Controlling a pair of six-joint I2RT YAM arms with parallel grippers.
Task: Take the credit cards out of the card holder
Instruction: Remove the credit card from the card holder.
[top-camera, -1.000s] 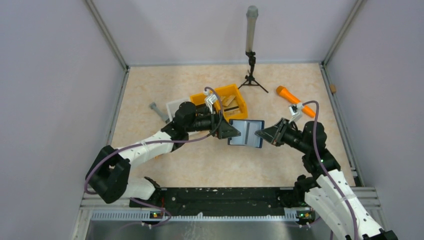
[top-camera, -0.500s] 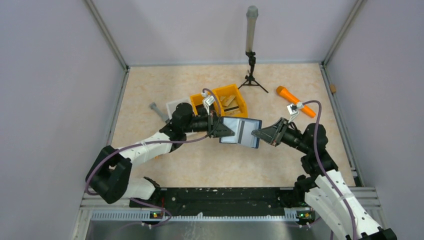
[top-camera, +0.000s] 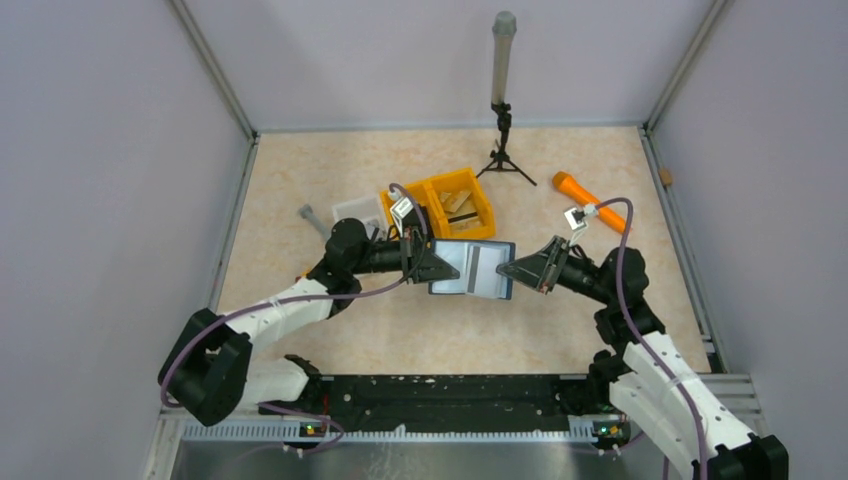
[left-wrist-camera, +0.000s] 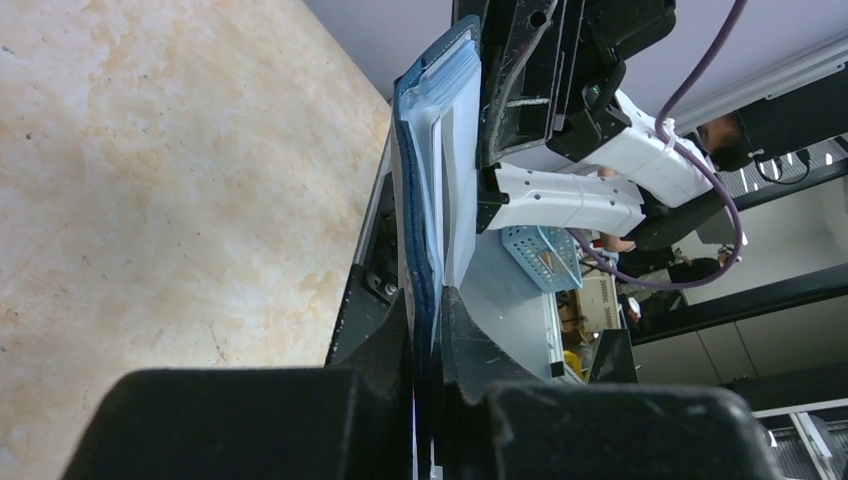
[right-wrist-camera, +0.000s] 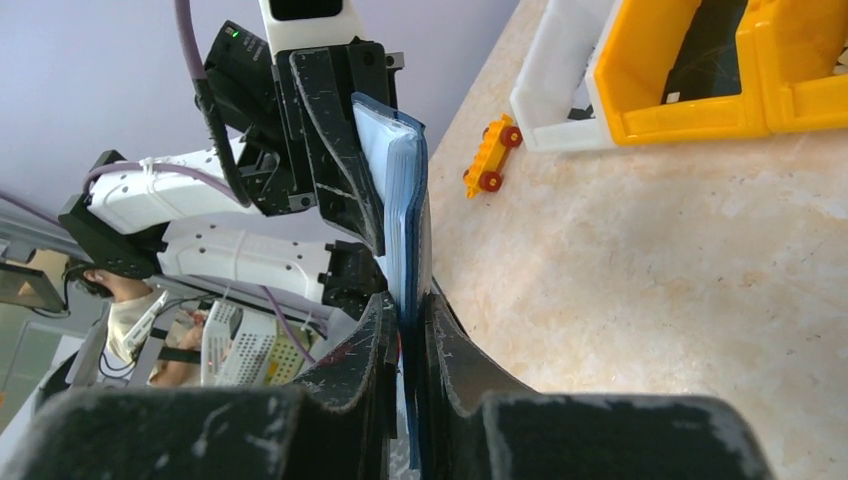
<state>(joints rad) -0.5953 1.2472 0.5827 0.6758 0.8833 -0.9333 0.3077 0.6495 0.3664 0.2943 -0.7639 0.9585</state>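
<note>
Card holder: the card holder (top-camera: 471, 268) is held spread open in the air, its pale pocketed inner faces turned upward and a dark strip down the middle. It is clear of the counter (top-camera: 330, 170) and just in front of the yellow bin (top-camera: 455, 177).
Credit cards: no credit cards are seen outside the holder. Pale layers are seen edge-on in both wrist views, but no single card can be told apart.
Left hand: the left hand (top-camera: 438, 267) is closed on the holder's left edge, with the navy cover pinched between its fingers (left-wrist-camera: 385, 335).
Right hand: the right hand (top-camera: 507, 270) is closed on the opposite edge in the same way, fingers (right-wrist-camera: 445, 340) clamped on the cover.
Step in hand: the holder is judged to be opened and stretched between the two hands. Removal of the cards is judged not yet begun.
Next move: one hand would have to be released and re-aimed at an exposed card edge while the holder is gripped by the other. A fine pinch along the pocket's opening is called for.
Risk: with only one edge held, the free half may fold shut or sag.
</note>
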